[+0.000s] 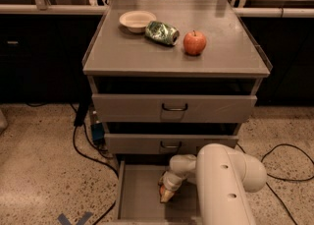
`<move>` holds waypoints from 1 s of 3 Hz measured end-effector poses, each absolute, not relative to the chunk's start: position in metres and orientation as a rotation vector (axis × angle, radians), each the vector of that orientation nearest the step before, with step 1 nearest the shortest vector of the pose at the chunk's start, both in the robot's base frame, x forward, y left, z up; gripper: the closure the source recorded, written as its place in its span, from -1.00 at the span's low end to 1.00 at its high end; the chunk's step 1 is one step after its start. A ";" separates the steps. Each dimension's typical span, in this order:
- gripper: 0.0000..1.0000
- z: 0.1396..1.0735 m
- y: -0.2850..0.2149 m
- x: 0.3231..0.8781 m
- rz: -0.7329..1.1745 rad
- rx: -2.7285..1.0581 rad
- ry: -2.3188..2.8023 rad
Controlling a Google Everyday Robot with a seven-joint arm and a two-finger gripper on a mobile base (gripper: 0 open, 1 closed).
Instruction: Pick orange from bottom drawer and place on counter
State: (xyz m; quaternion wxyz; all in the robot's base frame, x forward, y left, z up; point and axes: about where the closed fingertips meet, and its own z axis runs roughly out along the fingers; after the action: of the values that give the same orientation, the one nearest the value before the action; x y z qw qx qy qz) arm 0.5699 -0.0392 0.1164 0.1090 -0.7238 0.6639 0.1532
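The claw (166, 195) (down in the bottom drawer (137, 197)) seemingly hides most of the orange (161, 187).

White rounded arm (226, 184), tan fingers (166, 196) in bottom drawer (137, 197)

Small orange (161, 188) sits in the open bottom drawer (137, 195), at the hand (166, 197), below the grey counter (142, 54).

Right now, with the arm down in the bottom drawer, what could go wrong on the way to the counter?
1. The gripper sits low in the bottom drawer, close below the middle drawer; lifting could clip it.
2. The orange barely shows beside the gripper, so the hold is unconfirmed.
3. The apple, can and bowl sit around the counter's middle.
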 end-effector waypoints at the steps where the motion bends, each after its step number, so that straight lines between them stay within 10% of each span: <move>1: 0.48 0.116 -0.039 0.570 0.451 -2.128 1.952; 3: 1.00 0.116 -0.039 0.570 0.451 -2.129 1.952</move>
State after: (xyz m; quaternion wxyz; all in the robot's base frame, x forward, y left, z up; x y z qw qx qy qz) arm 0.5697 -0.0392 0.1164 0.1090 -0.7239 0.6638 0.1533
